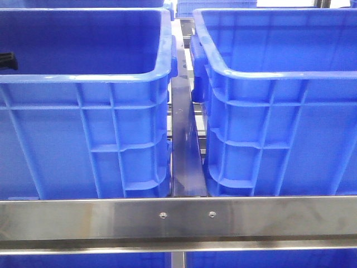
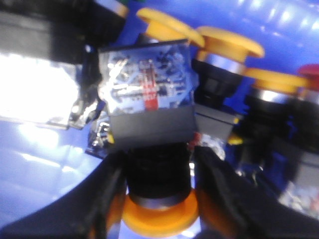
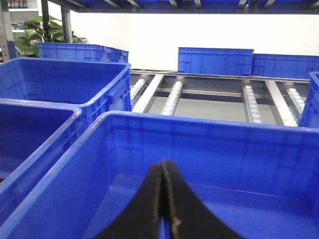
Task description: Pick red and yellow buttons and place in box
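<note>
In the left wrist view my left gripper point(image 2: 159, 174) is shut on a yellow button point(image 2: 159, 216); its fingers point(image 2: 107, 194) press both sides of the button's black body, whose clear contact block point(image 2: 145, 79) points away. Three more yellow buttons point(image 2: 230, 42) and a red button point(image 2: 311, 69) lie close behind it on a blue box floor. My right gripper point(image 3: 163, 167) is shut and empty, hovering over the inside of a blue box point(image 3: 209, 129). In the front view neither gripper's jaws show; only a black part point(image 1: 8, 60) shows inside the left box point(image 1: 83, 78).
Two tall blue boxes stand side by side in the front view, the right box point(image 1: 268, 75) beside the left, behind a steel rail point(image 1: 178, 218). More blue boxes point(image 3: 65, 79) and a roller rack point(image 3: 172, 97) lie beyond in the right wrist view.
</note>
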Controlling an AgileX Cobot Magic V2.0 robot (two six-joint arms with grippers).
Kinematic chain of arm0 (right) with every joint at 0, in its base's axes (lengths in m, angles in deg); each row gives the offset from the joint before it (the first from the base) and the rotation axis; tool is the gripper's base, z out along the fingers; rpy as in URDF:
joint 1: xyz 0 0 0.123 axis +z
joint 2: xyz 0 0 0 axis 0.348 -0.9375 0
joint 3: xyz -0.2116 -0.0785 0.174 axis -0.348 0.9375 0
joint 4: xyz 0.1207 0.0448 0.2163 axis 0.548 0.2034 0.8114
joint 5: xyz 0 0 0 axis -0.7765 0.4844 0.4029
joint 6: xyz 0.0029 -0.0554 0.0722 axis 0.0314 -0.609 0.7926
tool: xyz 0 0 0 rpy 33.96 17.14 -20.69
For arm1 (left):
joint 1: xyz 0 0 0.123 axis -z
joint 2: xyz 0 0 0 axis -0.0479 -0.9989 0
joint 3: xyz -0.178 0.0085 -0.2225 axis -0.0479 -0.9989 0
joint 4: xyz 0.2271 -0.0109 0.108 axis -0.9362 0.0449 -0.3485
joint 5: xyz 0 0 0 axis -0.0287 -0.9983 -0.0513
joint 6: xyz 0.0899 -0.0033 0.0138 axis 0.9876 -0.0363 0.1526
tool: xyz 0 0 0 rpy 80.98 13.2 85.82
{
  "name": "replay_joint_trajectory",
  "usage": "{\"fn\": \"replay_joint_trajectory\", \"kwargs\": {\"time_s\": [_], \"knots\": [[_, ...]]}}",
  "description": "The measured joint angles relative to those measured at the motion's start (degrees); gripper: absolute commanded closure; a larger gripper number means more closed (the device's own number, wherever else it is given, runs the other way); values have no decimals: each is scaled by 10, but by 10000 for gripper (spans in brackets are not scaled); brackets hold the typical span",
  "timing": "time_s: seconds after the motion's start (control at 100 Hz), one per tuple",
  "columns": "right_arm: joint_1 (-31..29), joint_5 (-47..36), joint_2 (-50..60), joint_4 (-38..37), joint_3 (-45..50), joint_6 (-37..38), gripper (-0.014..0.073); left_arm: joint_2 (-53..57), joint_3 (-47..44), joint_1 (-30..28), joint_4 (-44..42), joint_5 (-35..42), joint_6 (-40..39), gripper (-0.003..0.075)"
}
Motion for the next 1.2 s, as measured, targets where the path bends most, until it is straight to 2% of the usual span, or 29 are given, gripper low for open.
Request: {"fn": "replay_joint_trajectory", "kwargs": {"time_s": [0.23,0.48,0.79,1.01,1.2], "knots": [[0,0,0,0,0,0,661,46,0,0,0,-40,76,739],[0,0,0,0,0,0,661,131,-1,0,34,-107,218,739],[0,0,0,0,0,0,661,297,-47,0,165,-164,388,739],[0,0,0,0,0,0,661,401,-60,0,282,-210,558,739],[0,0,0,0,0,0,661,428,-60,1,407,-259,714,739]]}}
